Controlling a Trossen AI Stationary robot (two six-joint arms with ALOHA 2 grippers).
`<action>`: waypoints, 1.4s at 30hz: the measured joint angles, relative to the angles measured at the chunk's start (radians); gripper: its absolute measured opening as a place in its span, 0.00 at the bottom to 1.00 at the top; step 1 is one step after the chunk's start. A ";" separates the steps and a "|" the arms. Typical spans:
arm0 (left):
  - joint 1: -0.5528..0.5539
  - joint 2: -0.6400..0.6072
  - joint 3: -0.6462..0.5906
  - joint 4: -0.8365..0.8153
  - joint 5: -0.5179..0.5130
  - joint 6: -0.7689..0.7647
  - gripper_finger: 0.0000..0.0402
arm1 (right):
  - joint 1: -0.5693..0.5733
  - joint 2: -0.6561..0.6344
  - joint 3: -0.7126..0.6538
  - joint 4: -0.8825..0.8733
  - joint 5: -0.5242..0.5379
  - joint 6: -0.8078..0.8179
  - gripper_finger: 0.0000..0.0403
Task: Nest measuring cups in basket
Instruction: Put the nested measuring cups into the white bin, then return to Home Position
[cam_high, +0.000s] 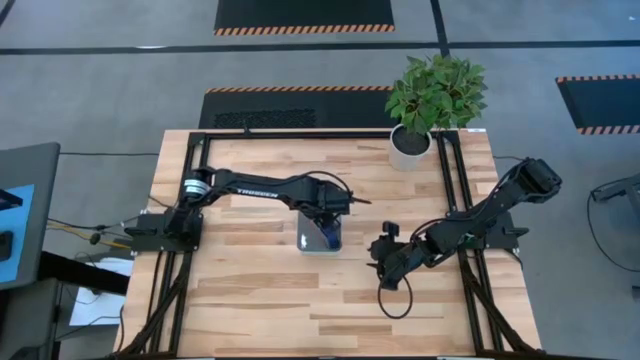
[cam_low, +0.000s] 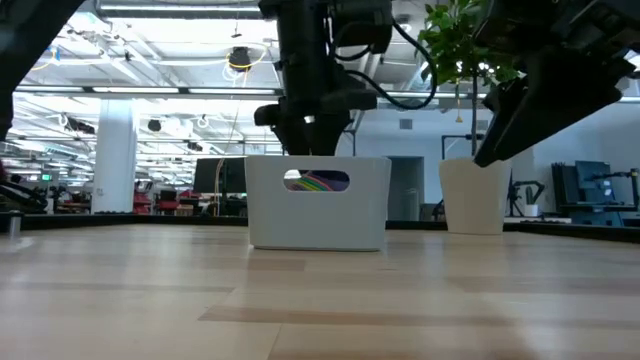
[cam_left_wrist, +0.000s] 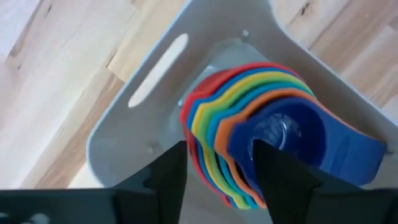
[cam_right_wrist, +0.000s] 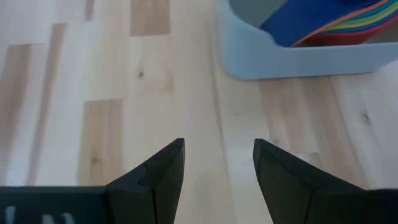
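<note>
The basket (cam_high: 308, 240) (cam_low: 317, 205) is a pale grey rectangular tub with slot handles, standing on the wooden table near its middle. The measuring cups (cam_left_wrist: 261, 118) (cam_low: 318, 182) (cam_right_wrist: 336, 25) sit nested inside it: red outermost, then blue, yellow, green, light blue, orange, and dark blue innermost. My left gripper (cam_high: 325, 222) (cam_left_wrist: 217, 168) hangs open just above the stack, pointing down. One finger (cam_left_wrist: 171, 177) shows beside the red rim and the other (cam_left_wrist: 280, 177) over the dark blue cup. My right gripper (cam_high: 380, 258) (cam_right_wrist: 217, 162) is open, low over bare wood to the right of the basket. My left gripper's open fingers stand at the near side of the nested stack's rims (cam_left_wrist: 211, 155), coming from above and pointing down. I cannot tell whether either finger touches a cup. The stack rests in the basket.
A white plant pot (cam_high: 410, 148) (cam_low: 475, 195) with a leafy plant stands at the table's far edge, right of centre. Black frame rails run along the table's left, right and far sides. Bare wood lies in front of the basket and to its left.
</note>
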 joint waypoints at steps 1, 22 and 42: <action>-0.004 -0.003 0.000 -0.005 -0.009 -0.001 0.44 | 0.000 0.000 0.000 0.000 0.017 0.000 0.54; -0.158 -0.228 -0.013 -0.132 -0.543 -0.134 0.32 | 0.230 -0.288 -0.068 0.076 0.559 -0.123 0.54; -0.387 -1.070 -1.162 0.796 -0.801 0.016 0.01 | 0.305 -0.961 -0.446 0.456 0.097 -0.555 0.27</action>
